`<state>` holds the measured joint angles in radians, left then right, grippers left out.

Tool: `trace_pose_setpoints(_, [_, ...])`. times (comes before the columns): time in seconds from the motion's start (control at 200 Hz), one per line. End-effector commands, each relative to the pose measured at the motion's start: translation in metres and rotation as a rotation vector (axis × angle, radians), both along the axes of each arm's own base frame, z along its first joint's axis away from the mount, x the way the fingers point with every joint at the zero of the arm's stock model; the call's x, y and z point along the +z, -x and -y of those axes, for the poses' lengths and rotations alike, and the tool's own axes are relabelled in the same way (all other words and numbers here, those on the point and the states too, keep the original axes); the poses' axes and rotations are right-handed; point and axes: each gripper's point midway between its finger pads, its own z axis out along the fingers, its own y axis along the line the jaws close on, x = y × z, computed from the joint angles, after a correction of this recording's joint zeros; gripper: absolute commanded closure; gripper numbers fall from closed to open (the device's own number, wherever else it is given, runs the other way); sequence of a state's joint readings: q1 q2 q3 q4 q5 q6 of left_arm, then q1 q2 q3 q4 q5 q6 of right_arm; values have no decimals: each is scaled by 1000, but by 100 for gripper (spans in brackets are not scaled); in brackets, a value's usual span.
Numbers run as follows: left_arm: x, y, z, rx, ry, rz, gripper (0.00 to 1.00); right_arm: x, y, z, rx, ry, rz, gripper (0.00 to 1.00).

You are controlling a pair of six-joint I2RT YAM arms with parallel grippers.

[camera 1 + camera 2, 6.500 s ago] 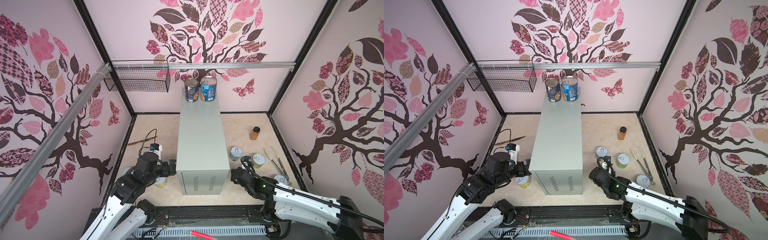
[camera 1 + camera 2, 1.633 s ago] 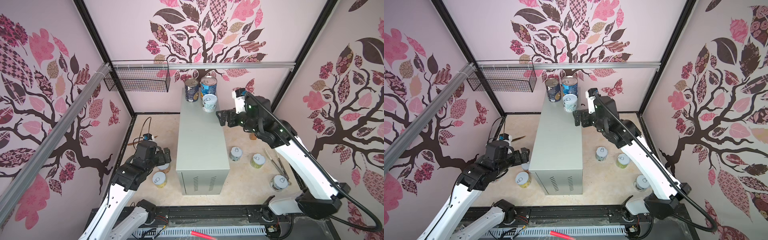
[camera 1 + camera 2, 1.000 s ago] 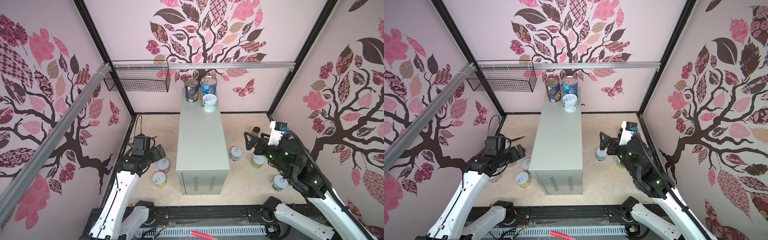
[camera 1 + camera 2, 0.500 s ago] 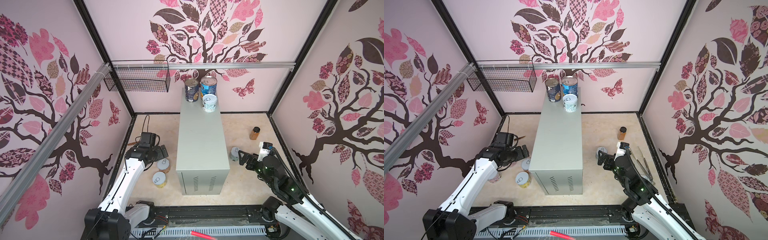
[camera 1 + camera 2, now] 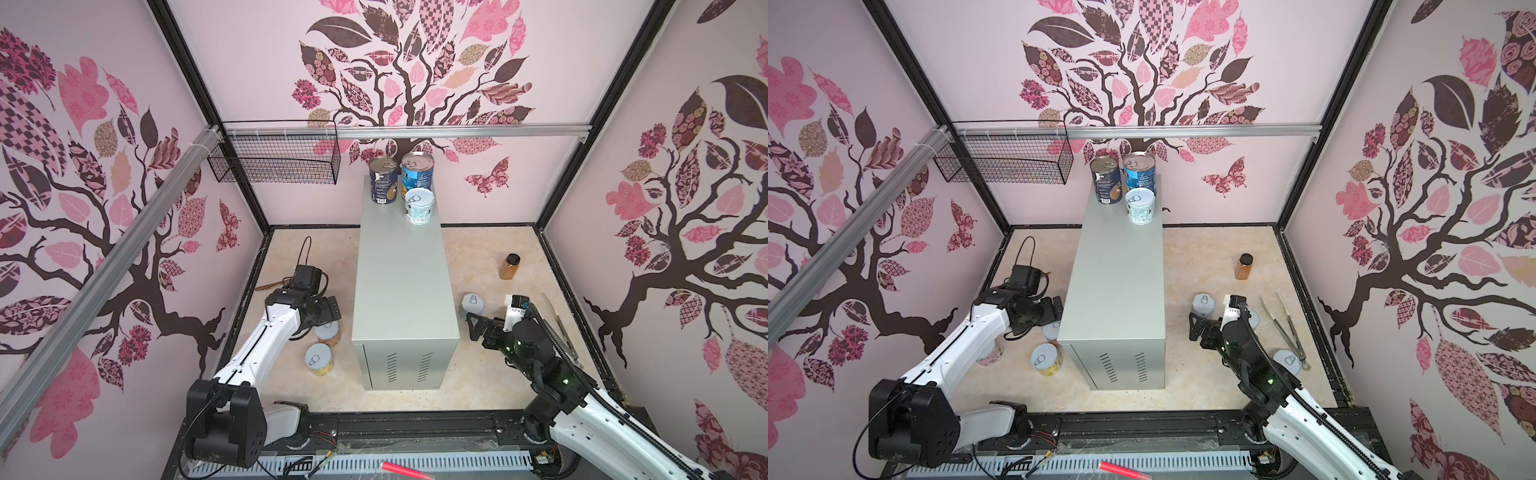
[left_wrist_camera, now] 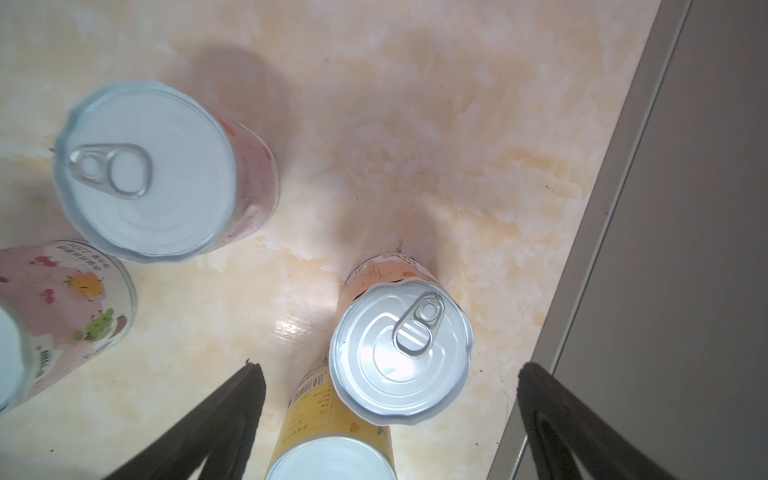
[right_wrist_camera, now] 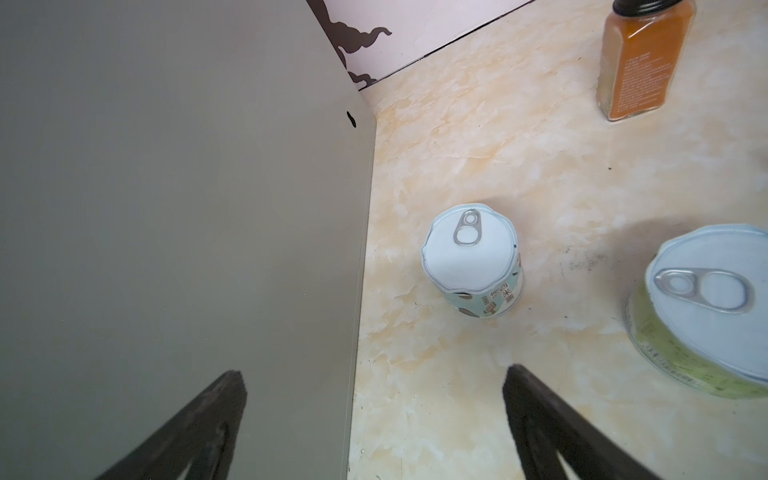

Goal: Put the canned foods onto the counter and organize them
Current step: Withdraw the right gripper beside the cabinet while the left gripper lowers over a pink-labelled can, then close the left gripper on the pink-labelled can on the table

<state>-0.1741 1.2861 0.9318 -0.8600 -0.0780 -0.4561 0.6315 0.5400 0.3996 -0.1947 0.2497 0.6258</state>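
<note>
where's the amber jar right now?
In both top views the amber jar stands upright on the floor, right of the counter, behind the teal-label can.

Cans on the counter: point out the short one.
The white-lidded can, in front of the blue-labelled can on the counter. That one and the dark-labelled can beside it stand taller and have bare metal tops.

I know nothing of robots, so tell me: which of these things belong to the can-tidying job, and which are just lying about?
Job:
counter
tall cans and short can on it
floor cans, left and right

Lying about:
jar
tongs
basket
</note>
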Motion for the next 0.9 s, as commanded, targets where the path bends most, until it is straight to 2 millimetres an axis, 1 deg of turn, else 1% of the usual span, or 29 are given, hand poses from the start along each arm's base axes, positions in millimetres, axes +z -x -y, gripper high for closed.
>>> trace_pose_setpoints(0.0, [-10,-2,8,-31,-19,16,2,6,-3,-8,34,-19,32,0])
trace_pose_setpoints(0.14, [-12,-3,12,-54,-5,30,2,-4,-4,-15,60,-24,7,0])
trace_pose_setpoints(0.22, [-15,-4,15,-71,6,22,2,-3,-5,-17,68,-29,11,0])
trace_pose_setpoints(0.35, [-24,-4,19,-86,18,-11,2,0,-2,-12,55,-26,27,0])
trace_pose_setpoints(0.515, [-34,-4,18,-90,5,-50,2,4,1,-6,39,-34,52,0])
trace_pose_setpoints(0.72, [-42,0,11,-71,-37,-89,2,1,2,-10,61,-43,43,0])
trace_pose_setpoints(0.895, [-52,8,15,-60,-48,-111,2,-1,4,-14,83,-56,38,0])
